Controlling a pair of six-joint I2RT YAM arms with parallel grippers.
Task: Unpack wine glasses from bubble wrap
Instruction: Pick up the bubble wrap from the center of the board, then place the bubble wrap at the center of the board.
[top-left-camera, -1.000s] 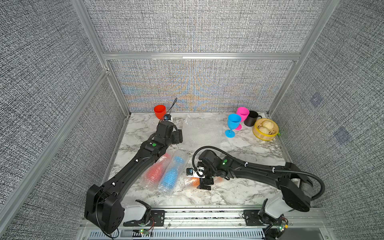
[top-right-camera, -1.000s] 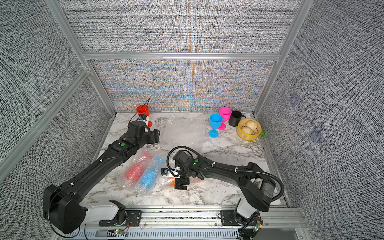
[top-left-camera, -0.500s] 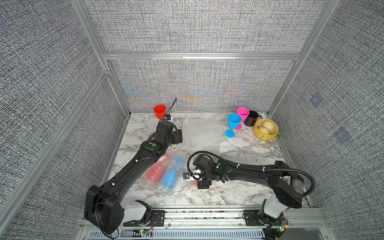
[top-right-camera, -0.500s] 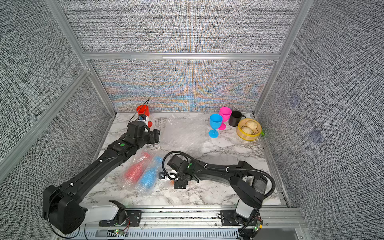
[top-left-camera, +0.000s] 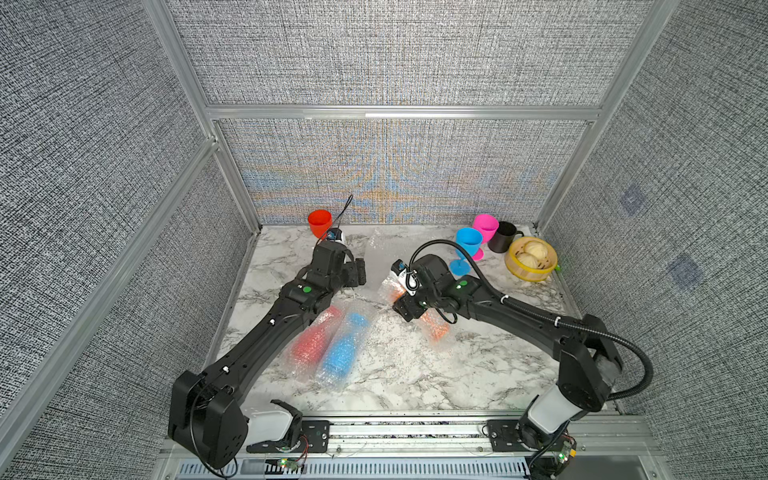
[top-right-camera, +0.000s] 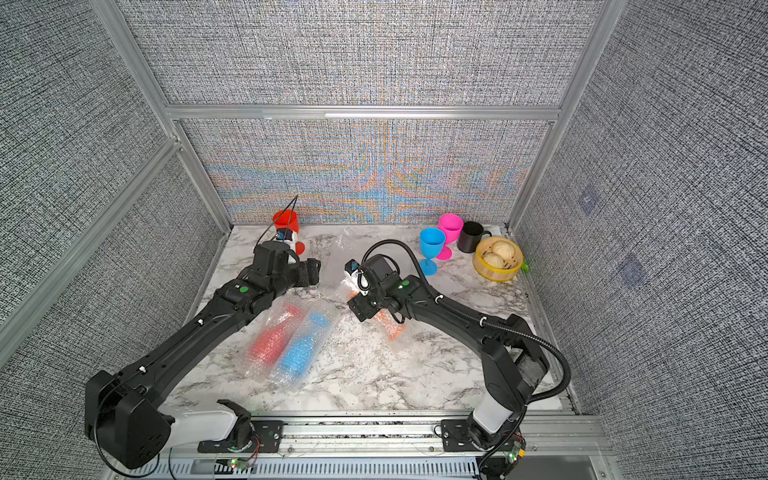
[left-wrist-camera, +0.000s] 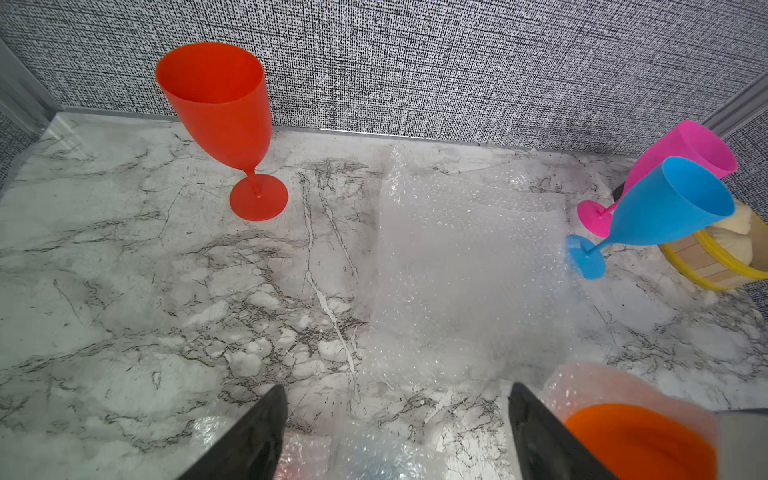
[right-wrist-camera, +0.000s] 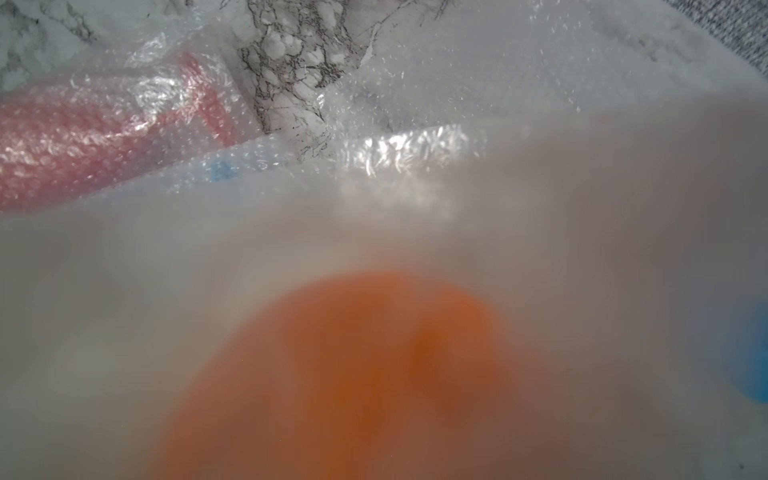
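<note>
Clock laid on the table (top-left-camera: 399, 374) as in a top view: 6 at the arm bases, 12 at the back wall.

Nearest, at 7: the wrapped red goblet (top-left-camera: 311, 343) and the wrapped blue goblet (top-left-camera: 341, 353) lay side by side, touching. Long axes ran 7–1, with the feet apparently toward 1.

Centre: the orange goblet (top-left-camera: 434, 329) was held above the table on its side inside its bubble wrap (top-left-camera: 386, 286), long axis 11–5. The right gripper (top-left-camera: 404, 311) sat over the middle of it. The jaws were clamped on it, though the right wrist view gave only an orange blur behind plastic. In the left wrist view the 11 end showed a round orange face, likely the mouth.

The left gripper (top-left-camera: 359, 272) stood at 10 of that bundle, near but apart. Its fingers (left-wrist-camera: 266, 432) were spread wide with nothing between them. We judged the right arm the nearer one. The bundle's 11 end pointed at the left gripper, ready for a pull along the axis.

Farther, at 12: a loose bubble wrap sheet (left-wrist-camera: 465, 257) lay flat.

Farthest, upright: the red goblet (top-left-camera: 320, 222) at 11. The blue goblet (top-left-camera: 468, 245), pink goblet (top-left-camera: 485, 226), black mug (top-left-camera: 503, 237) and steamer (top-left-camera: 515, 266) were at 1.
</note>
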